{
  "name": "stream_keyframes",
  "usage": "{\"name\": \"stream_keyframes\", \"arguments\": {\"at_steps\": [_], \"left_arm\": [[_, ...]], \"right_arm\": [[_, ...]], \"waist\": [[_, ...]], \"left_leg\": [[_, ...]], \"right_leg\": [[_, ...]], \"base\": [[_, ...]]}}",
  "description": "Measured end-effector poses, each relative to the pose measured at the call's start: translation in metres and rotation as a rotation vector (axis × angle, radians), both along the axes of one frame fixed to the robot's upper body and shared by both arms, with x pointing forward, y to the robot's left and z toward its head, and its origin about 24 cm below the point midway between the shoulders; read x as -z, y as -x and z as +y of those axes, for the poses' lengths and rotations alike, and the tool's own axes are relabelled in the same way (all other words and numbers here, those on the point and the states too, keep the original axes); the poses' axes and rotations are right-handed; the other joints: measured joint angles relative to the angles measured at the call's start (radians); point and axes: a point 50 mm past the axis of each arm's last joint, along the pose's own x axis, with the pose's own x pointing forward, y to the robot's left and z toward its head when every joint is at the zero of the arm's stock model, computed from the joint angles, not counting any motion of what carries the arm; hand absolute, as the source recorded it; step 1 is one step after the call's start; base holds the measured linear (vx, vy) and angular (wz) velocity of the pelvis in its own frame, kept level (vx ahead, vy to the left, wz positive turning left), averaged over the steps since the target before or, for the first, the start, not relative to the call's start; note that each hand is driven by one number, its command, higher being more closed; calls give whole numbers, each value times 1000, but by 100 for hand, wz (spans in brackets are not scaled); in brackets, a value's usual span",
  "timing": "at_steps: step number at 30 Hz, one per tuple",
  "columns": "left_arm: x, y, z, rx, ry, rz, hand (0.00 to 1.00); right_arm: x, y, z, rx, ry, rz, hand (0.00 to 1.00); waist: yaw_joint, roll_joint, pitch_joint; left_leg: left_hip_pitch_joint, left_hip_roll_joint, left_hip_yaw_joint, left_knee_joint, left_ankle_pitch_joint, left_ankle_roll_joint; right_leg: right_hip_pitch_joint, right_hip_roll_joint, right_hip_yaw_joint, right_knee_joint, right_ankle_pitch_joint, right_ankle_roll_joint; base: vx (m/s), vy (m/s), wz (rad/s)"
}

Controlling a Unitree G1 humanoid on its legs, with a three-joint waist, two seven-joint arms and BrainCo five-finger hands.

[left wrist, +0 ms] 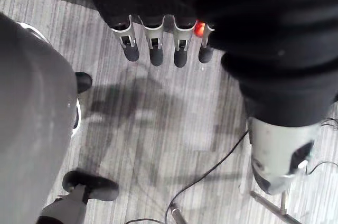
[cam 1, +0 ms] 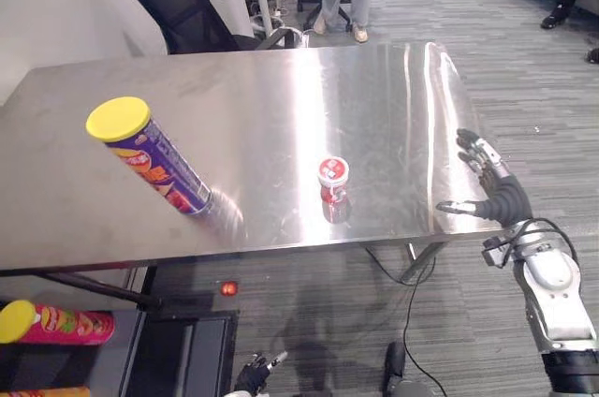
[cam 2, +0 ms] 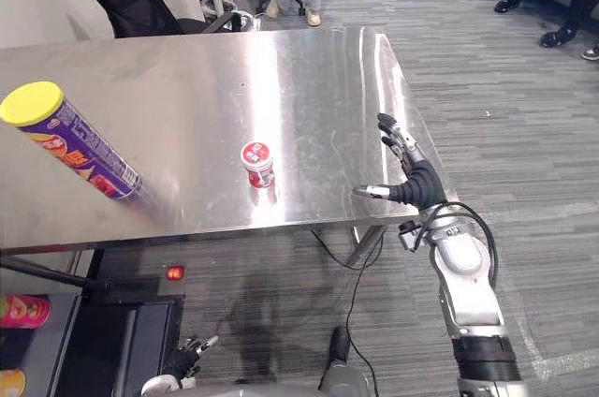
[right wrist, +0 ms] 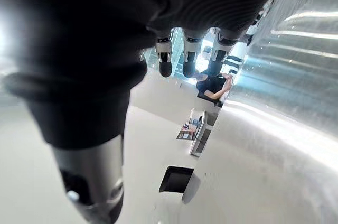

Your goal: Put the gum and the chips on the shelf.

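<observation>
Chips can (cam 1: 154, 158), yellow lid: stands on the steel tabletop (cam 1: 281, 88), left side. Gum tub (cam 1: 333, 178): near the front edge, well apart from the can. Right hand (cam 1: 491, 186) at the tabletop's right edge and left hand (left wrist: 153, 2) below it: fingers straight, both empty.

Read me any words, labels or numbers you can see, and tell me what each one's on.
Chips can: colourful print on its side, too blurred to read.
Gum tub: red and white label, too small to read.
Second can, low on the left: print unreadable.
Nothing legible.
</observation>
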Motion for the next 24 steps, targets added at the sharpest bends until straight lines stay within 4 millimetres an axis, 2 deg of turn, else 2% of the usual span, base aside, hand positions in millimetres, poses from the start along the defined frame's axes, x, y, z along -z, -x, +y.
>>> {"name": "stream_keyframes", "arguments": {"at_steps": [5,14,24], "left_arm": [[-1,-2,1,1,-4,-7,0],[-1,-4,0,-4,-11,-13,0],[-5,-14,-2,8,-14,-50,0]], "right_arm": [[0,-6,15,-58,5,4,0],[12,-27,22,-47,-2,66,0],[11,-45,35,-59,-25,81,0]], "waist": [[6,-1,2],[28,4,11],[47,7,56]], "left_leg": [[-13,7,-25,0,0,0],[-11,9,-49,3,0,0],[-11,5,-55,4,1,1]], "right_leg": [[-1,3,-24,0,0,0],[17,0,-50,-1,0,0],[22,-6,-57,-2,0,0]], "base": [[-29,-47,13],[-4,-26,8],[-7,-7,1]]}}
